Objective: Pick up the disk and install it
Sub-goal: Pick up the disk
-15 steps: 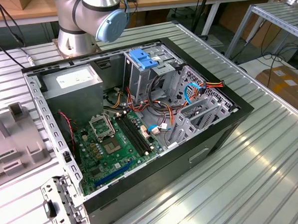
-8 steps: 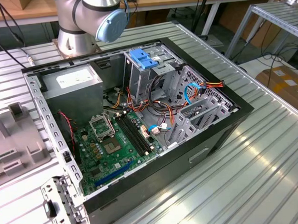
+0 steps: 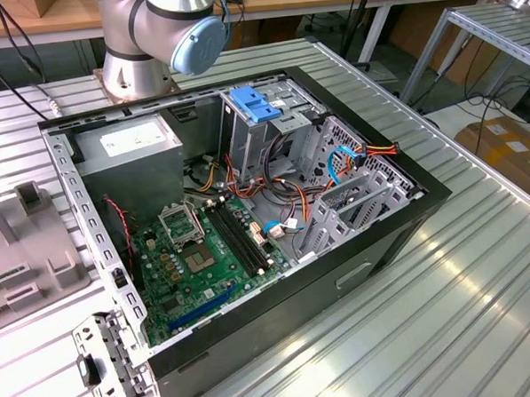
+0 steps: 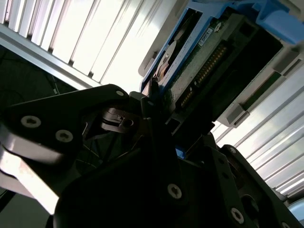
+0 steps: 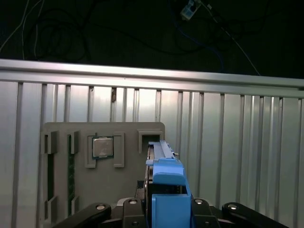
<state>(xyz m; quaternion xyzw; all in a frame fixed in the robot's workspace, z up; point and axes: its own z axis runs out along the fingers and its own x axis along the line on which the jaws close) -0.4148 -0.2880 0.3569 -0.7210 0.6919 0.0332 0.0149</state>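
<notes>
The disk (image 5: 166,190) stands on edge between my gripper's (image 5: 164,211) black linkages, its blue plastic side rail facing the first wrist view. In the second wrist view the disk (image 4: 209,61) shows its connector end and green board edge, framed by blue rails, and my gripper (image 4: 159,111) is shut on it with a dark finger (image 4: 142,102) pressed against its side. The disk is over a grey fixture plate (image 5: 123,185), near a slot in that plate. Whether it still touches the slot I cannot tell.
In the exterior view an open computer case (image 3: 400,227) lies on the ribbed metal table, with a drive cage with a blue cap (image 3: 256,106), grey power supply (image 3: 129,157) and green motherboard (image 3: 197,255). The arm's base (image 3: 163,26) stands behind it. The fixture plate holds a processor chip (image 5: 102,146).
</notes>
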